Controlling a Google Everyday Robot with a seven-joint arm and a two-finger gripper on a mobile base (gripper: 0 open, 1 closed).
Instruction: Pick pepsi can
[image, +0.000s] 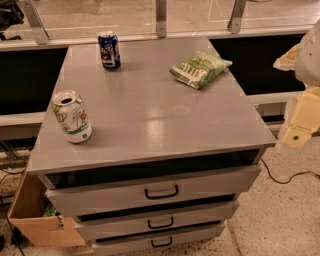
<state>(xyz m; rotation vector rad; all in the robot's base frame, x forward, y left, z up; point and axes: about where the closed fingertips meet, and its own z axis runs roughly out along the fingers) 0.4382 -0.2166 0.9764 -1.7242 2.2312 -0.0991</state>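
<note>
The gripper (300, 117), at the right edge of the view, is made of pale cream-yellow blocky plastic pieces with angled ends. The lowest piece carries one small dark round dot (295, 137). Above them sits a rounded white shell (311, 50).

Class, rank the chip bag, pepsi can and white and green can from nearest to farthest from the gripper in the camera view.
1. Green chip bag, right rear of the cabinet top, nearest the gripper at the right edge.
2. Left-rear pepsi can and left-front white and green can: too close to call.
</note>
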